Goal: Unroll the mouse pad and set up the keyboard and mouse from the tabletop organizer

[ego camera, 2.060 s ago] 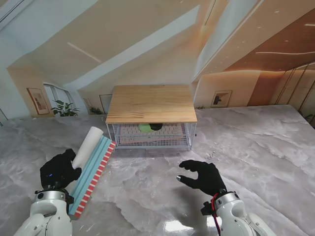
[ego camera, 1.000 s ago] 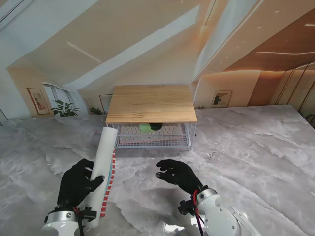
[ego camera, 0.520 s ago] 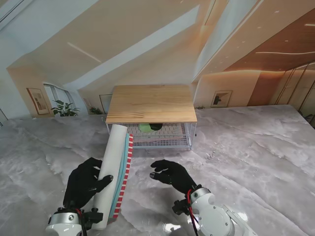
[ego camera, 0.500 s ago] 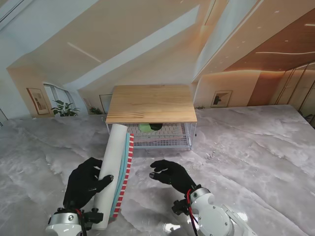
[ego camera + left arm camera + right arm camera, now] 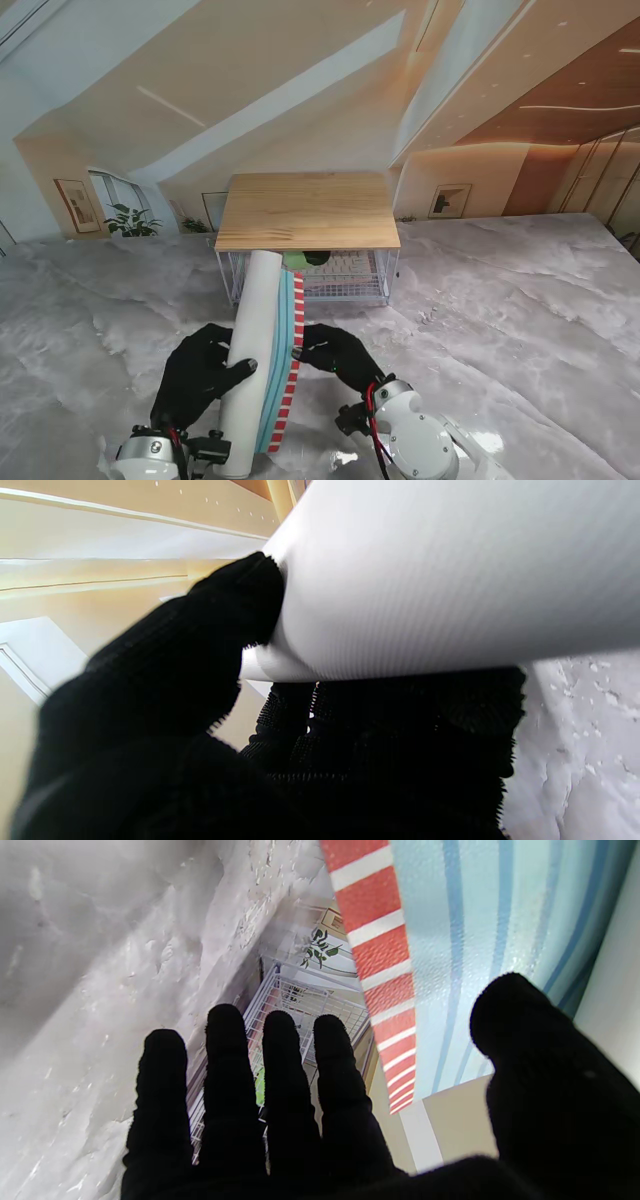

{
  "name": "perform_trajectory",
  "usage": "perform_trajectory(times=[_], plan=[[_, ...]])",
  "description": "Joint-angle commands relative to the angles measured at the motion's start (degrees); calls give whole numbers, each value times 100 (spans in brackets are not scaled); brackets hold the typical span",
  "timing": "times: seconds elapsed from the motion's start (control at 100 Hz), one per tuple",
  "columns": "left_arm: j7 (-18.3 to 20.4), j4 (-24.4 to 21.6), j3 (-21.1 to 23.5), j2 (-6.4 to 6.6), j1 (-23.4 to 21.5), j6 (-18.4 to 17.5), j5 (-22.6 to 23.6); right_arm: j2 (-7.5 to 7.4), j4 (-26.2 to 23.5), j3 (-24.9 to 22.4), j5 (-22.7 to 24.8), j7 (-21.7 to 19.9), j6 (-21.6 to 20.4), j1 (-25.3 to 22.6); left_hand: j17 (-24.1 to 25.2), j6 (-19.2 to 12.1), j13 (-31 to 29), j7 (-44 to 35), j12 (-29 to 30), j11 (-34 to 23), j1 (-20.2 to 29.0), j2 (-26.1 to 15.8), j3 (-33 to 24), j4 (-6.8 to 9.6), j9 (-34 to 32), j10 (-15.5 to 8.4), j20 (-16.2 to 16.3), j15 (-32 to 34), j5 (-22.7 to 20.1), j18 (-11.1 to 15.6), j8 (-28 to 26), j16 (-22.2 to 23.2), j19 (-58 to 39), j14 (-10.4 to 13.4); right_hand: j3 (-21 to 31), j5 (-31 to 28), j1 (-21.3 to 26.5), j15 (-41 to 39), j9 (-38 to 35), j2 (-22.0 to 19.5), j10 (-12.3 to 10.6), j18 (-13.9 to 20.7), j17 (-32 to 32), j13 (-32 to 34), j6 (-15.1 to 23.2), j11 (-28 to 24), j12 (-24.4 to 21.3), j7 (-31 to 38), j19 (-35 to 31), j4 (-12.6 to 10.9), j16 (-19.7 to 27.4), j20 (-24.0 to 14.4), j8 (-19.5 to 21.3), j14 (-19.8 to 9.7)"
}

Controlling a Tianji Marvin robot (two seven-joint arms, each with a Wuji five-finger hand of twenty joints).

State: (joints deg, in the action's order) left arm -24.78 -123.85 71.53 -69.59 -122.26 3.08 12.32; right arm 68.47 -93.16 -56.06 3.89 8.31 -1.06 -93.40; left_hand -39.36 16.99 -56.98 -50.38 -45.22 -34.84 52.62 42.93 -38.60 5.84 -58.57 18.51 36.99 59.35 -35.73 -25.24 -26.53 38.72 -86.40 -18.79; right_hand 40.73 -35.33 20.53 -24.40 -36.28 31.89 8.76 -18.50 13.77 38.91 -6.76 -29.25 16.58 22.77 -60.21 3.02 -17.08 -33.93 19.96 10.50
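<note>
Around the white rolled mouse pad point(image 5: 252, 350), the black-gloved fingers point(image 5: 250, 605) of the left hand point(image 5: 200, 375) are closed, with the thumb pressed against the roll's side and the other fingers wrapped beneath it, as shown in the left wrist view. The roll is held tilted, its far end raised toward the organizer. A loose flap point(image 5: 285, 365) with light blue stripes and a red-and-white banded edge is partly unrolled on the roll's right side.

The fingers point(image 5: 280, 1060) of the right hand point(image 5: 335, 355) are extended and spread, and nothing is gripped by them. This hand is positioned just beside the banded edge of the flap; whether the edge is touched cannot be told.

Farther from the hands, the wire-mesh tabletop organizer with a light wooden top point(image 5: 308, 210) is seen standing on the grey marble counter point(image 5: 500, 310). Inside its mesh compartment, a keyboard with pale and reddish keys point(image 5: 340, 265) is seen, with a green object point(image 5: 293, 260) and a dark object point(image 5: 317, 257) lying on it; neither of these two can be identified with certainty.
</note>
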Motion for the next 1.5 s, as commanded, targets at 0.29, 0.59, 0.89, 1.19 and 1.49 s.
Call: perform_trajectory(times=[0.29,0.59,0.89,1.19,1.49], plan=[[122,149,-296,-81,363,351,-206,198,77,187,-619,146,-190,59,-50,-677,-18,-745,-56,-114,459,-325,-410,333,105,-234,-96,128,23,309,-281,37,-216,466,-30,44,300,-882,-230,350,-224,76,244,326,232,-931,393,973,-378,-61,-437,-392,830,-236],[74,419,-466,-114,617,626,-129,379,193,324,-587,700,-130,163,-46,-694,-7,-776,-42,-123,458,-343,-389,316,137,-256,-129,110,64,345,-260,38,-206,485,1321,78,1532,-4815,-1244,1235,-780,446,2462,1661,1121,-3643,2175,4506,-2914,569,-1696,-1784,2254,-1156],[53,554,-527,-116,656,774,6,478,264,351,-547,1032,-181,204,-10,-690,48,-777,-12,-105,467,-375,-336,262,174,-258,-162,65,98,365,-222,32,-173,464,2743,-761,2203,-6844,-2077,2035,-531,1390,4928,3193,1160,-5102,3137,5657,-4375,-387,-1891,-1794,2861,-2620],[451,596,-456,5,517,884,216,295,-52,26,-749,413,321,85,959,-478,762,-77,394,-340,-151,-642,-72,271,960,-66,195,-243,248,230,-184,113,116,56,3133,-1328,2333,-7183,-2327,2336,-28,2075,5462,3686,1084,-5089,3929,5544,-5249,-1104,-2011,-2005,3056,-3002],[606,751,-522,50,559,1147,441,107,-360,-321,-670,-234,1178,8,1145,-340,952,279,665,-470,-337,-769,-46,326,1242,35,392,-324,256,191,-218,57,257,-77,3101,-1386,2364,-7229,-2343,2335,92,2386,5532,3694,1089,-5022,4015,5411,-5548,-1244,-2214,-2054,3168,-3083]])
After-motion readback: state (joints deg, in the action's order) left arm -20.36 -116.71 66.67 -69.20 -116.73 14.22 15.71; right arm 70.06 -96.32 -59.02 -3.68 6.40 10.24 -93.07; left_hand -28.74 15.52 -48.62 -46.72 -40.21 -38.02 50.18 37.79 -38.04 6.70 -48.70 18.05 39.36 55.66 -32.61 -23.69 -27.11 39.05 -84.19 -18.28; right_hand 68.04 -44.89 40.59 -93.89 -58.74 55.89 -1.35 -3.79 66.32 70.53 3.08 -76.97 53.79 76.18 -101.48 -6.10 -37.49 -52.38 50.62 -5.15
